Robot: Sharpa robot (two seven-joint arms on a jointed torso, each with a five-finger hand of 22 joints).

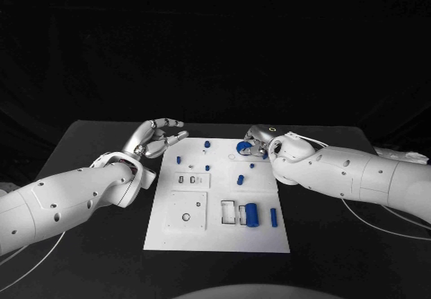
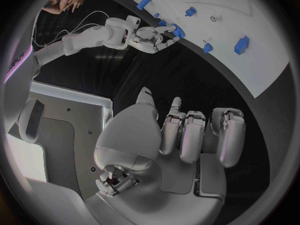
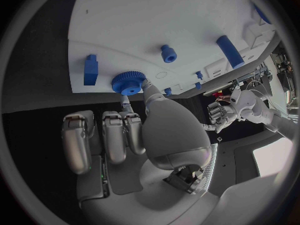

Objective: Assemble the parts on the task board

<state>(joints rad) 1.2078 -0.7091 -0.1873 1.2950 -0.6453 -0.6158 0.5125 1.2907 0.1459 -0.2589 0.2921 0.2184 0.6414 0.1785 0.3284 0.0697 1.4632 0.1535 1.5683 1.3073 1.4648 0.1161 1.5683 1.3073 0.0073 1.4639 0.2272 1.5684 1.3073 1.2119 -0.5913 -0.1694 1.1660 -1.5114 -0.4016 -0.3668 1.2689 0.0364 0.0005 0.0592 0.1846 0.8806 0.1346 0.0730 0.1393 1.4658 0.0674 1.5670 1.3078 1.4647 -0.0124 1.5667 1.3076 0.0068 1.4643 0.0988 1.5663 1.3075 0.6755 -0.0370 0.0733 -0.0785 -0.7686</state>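
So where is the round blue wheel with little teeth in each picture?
Head view: the round blue toothed gear sits at the white task board's far edge, at the right hand's fingers.
Left wrist view: by the right hand, at.
Right wrist view: at the fingertips.
Shared landmark: the right hand.

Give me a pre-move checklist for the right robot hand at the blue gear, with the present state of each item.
1. Right robot hand at the blue gear: ok, fingertips touch its rim at the far end of the task board.
2. Gear firmly held: cannot tell, only two fingertips reach it and the others are curled back.
3. Gear seated or lifted: cannot tell.
4. Left robot hand out of the way: ok, it hovers off the board's far left corner, holding nothing.
5. Neighbouring parts clear of the gear: ok, the small blue peg and the blue block stand apart from it.
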